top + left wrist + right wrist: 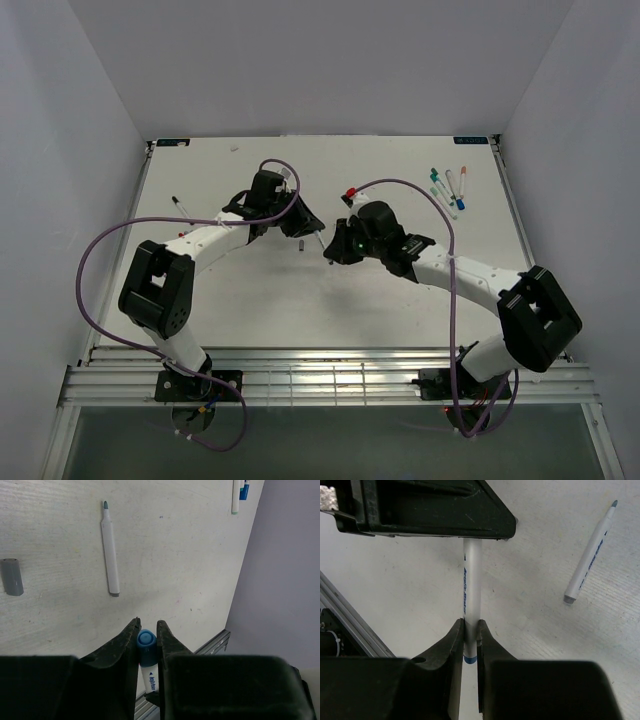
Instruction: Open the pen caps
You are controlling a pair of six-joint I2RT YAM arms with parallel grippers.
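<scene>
Left wrist view: the left gripper (pixel 147 626) has its jaws pinching the blue cap (pixel 146 641), whose round end faces the camera.
Right wrist view: the right gripper (pixel 471 626) has its jaws pressed on the white barrel of the held pen (pixel 471 575). The pen's far end runs under the left gripper.
Held pen's place: it is bridged between the two grippers over the middle of the desk (pixel 400 300), apparently raised off it.
Why held so: one arm grips the cap and the other the barrel, on one line. A straight pull apart along the pen would likely slide the cap off.
Beside the held pen: an uncapped pen (pixel 110 555) lies flat on the desk. A grey cap (pixel 11 576) lies beyond it, apart from it, so that pair looks finished.
Far from the held pen: a cluster of pens (pixel 450 188) lies toward the back right, and these seem to carry their caps.
Step in hand: the blue cap is seated and not yet off.
Risk: the thin barrel could slip through the right jaws if the cap sticks.
</scene>
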